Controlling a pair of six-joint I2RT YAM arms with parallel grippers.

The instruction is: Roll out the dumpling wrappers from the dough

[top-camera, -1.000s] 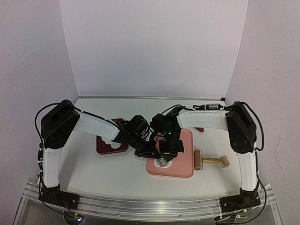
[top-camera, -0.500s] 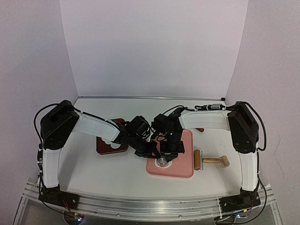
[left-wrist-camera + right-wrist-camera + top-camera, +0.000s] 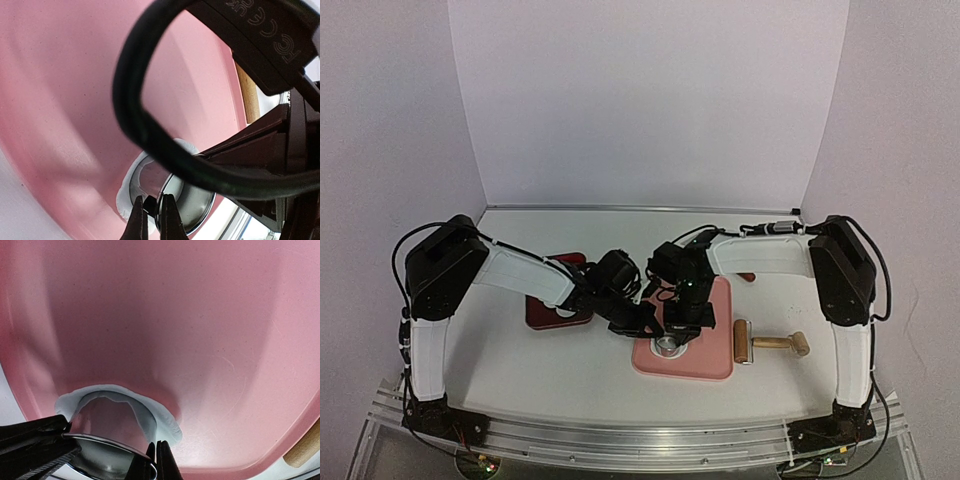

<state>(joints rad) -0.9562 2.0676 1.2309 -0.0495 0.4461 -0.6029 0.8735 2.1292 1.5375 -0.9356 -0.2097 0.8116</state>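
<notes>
- Over the last second the left wrist creeps slightly right toward the mat; the right arm barely shifts.
- The left gripper and right gripper are both clenched on the thin rim of the ring cutter.
- The dough is a ragged curved scrap hugging the cutter on the pink mat.
- This looks like freeing the cutter from the leftover; the next move calls for a straight lift that doesn't drag the scrap.
- The cutter sits near the mat's near edge.
- The rolling pin lies just right of the mat, and the plate sits under the left arm.
</notes>
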